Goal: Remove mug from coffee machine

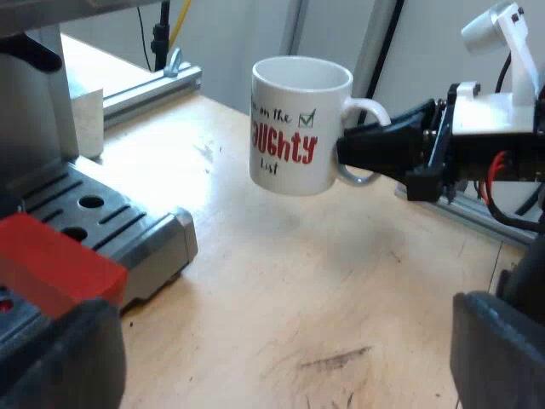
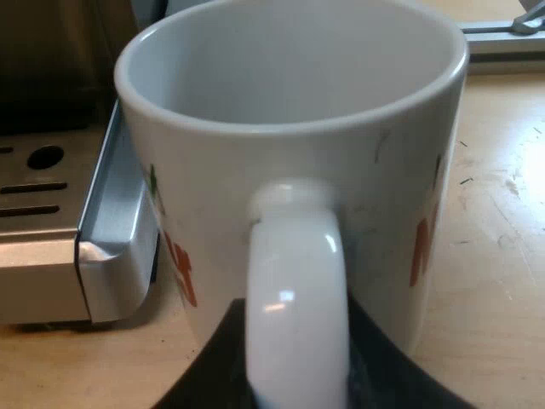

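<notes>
Mug (image 1: 300,126) first, from the left wrist view: upright and lifted off the table (image 1: 255,281), away from the espresso machine (image 1: 34,111) and beyond its drip tray (image 1: 166,247), hanging from the right gripper (image 1: 375,152) by the handle alone. Left gripper (image 1: 277,324) spread wide with nothing between the fingers, low at the machine's front beside the holder's red handle end (image 1: 51,268). From the right wrist view: black fingers (image 2: 209,383) closed on either side of the mug's handle, nothing visible inside the cup, tray edge just beside the mug wall. Likely trouble: with so narrow a hold, could swivel or slip on a quick move; could clip the tray edge if swung back toward the machine; could tip over if set down tilted. Worth keeping slow, level and well off the machine.
</notes>
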